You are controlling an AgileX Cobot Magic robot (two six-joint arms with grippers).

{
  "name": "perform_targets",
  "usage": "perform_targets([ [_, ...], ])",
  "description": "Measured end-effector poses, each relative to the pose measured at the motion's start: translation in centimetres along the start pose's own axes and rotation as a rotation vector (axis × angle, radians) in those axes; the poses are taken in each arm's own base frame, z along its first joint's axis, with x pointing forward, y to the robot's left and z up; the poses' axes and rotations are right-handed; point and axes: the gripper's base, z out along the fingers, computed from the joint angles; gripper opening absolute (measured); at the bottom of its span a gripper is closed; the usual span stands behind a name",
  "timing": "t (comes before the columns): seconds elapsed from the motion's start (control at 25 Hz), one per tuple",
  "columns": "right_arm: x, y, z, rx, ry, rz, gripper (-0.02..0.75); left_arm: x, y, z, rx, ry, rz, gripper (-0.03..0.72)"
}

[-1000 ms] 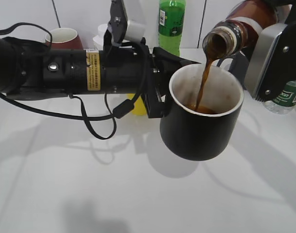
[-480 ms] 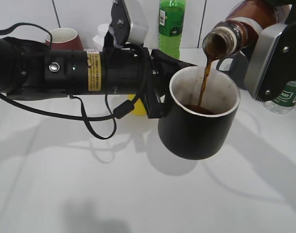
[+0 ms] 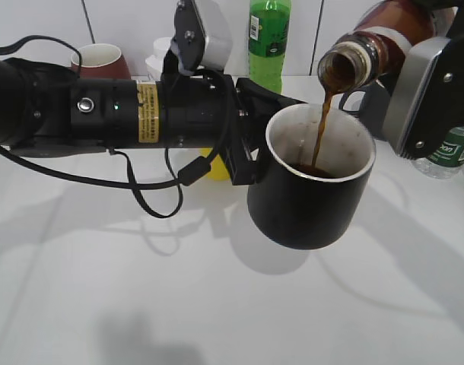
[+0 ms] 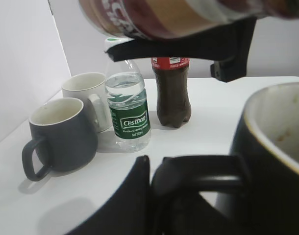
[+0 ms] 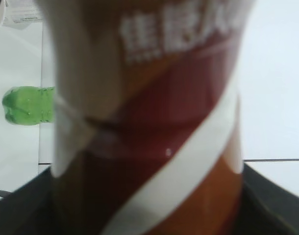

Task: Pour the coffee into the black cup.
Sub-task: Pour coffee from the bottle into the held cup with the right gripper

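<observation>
Above the white surface (image 3: 217, 304), the black cup (image 3: 312, 198) is held aloft by its loop handle, which is clamped in the left end effector (image 3: 243, 144). Over the cup's far rim, the coffee bottle (image 3: 376, 46) is tipped mouth-down in the right end effector (image 3: 426, 91), whose jaws are spread around the bottle's body. A thin brown stream (image 3: 321, 129) falls from the bottle's mouth into the cup, where a shallow dark pool is seen against the off-white inside.

The cup is judged rigid, glossy and breakable, and heavier as it fills; since it is carried only by the handle, it could swing about that grip, so the handle should be kept firmly pinched. The bottle is taken to be thin plastic that may give under pressure and is slick at its label; the waisted middle seems the safest hold. Behind the cup a green bottle (image 3: 268, 38) and a maroon mug (image 3: 101, 59) stand well clear.
</observation>
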Motion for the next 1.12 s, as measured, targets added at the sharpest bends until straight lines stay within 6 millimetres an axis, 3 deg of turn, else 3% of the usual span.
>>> perform_targets([
  [1.12,0.0,0.0,0.0,0.0,0.0,-0.045,0.528,0.0,0.01,0.0,-0.001,0.001,-0.034,0.034],
])
